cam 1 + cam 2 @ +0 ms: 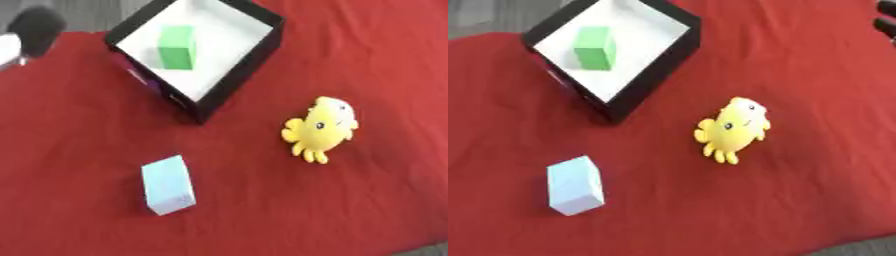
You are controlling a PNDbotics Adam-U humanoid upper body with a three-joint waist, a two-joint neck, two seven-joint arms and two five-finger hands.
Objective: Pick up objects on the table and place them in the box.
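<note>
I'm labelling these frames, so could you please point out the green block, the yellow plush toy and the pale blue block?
green block (177, 47), left eye view, front face
yellow plush toy (320, 130), left eye view, body
pale blue block (576, 185), right eye view, top face

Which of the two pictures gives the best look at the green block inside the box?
The left eye view: the green block lies nearer the picture's middle there, inside the box, with its top and side faces plain. The right eye view shows the same block whole too, only closer to the upper left corner.
</note>
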